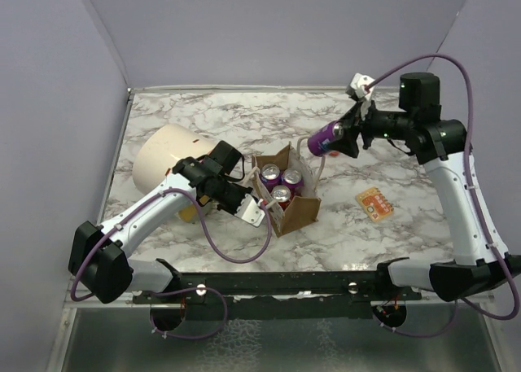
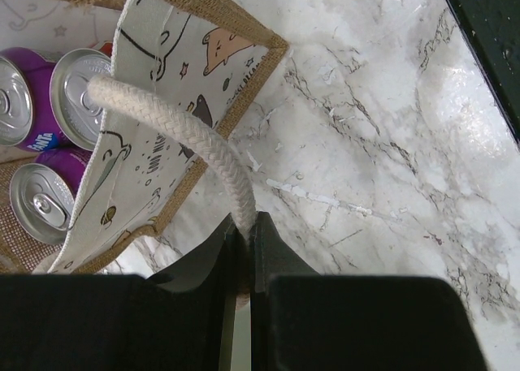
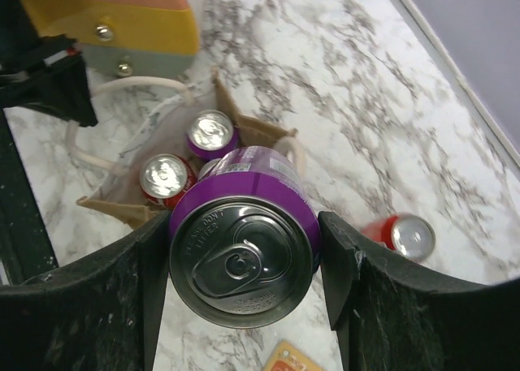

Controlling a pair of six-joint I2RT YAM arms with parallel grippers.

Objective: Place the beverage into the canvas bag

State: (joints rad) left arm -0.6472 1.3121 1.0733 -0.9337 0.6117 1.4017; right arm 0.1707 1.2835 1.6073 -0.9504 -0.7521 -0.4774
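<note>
Clamping purple can (image 3: 242, 249): right jaws | left jaws pinch rope handle (image 2: 175, 135) | marble tabletop (image 1: 391, 136), lilac walls (image 1: 269, 30)

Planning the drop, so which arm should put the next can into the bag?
Right. The right tool holds the purple can near the bag, while the left tool pinches the bag's rope handle.

We read only the white word "Fanta" on the side of one purple can (image 2: 24, 119) inside the canvas bag (image 2: 130, 176); the bag's printed lining and the lid of the beverage can (image 3: 241, 261) carry lettering too small for us.
</note>
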